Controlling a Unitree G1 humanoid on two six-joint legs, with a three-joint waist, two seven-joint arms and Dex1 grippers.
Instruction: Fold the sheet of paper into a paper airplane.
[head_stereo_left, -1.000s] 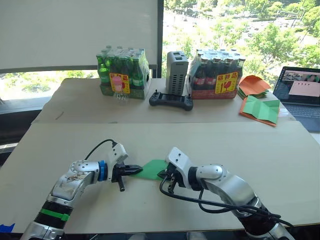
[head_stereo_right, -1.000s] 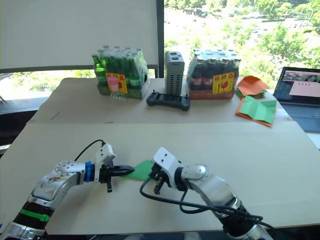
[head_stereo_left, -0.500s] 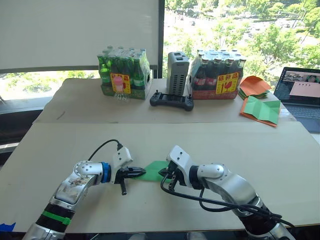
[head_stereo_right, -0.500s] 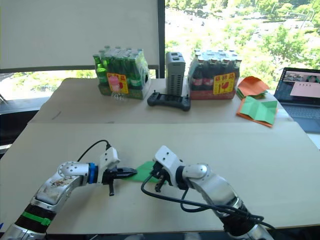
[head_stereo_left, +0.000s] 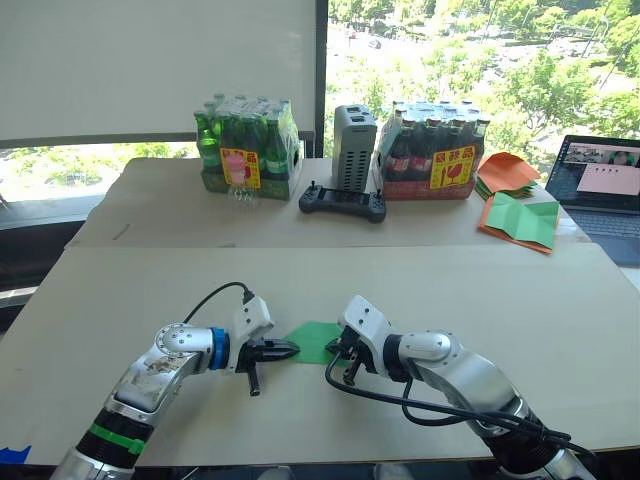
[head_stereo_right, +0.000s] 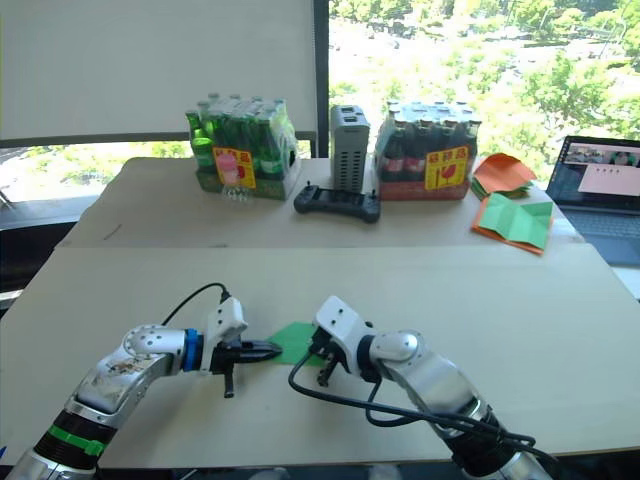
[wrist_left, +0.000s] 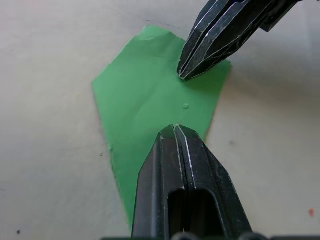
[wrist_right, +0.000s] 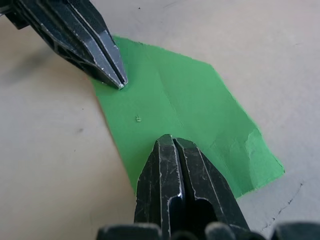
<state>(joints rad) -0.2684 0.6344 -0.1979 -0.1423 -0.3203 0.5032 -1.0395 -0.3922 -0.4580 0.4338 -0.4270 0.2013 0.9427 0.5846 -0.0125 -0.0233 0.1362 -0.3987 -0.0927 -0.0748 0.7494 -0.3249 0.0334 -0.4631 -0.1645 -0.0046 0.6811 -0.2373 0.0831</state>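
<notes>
paper (head_stereo_left: 318, 341) – the green sheet lies flat on the near table (head_stereo_left: 520, 300), between both grippers. left gripper (wrist_left: 174, 131) closed, tip pressing one edge; right gripper (wrist_right: 169, 141) closed, tip on the opposite edge. far table: shrink-wrapped pack of green bottles (head_stereo_left: 247, 145), pack of dark bottles (head_stereo_left: 433, 148) – both full.

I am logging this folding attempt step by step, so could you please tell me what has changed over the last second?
The left gripper has moved toward the robot's right, closing on the right gripper, so less of the sheet of paper shows between them. Both grippers are shut, tips pressing on the paper, which lies flat on the table. The bottle packs and orange papers have not moved.
</notes>
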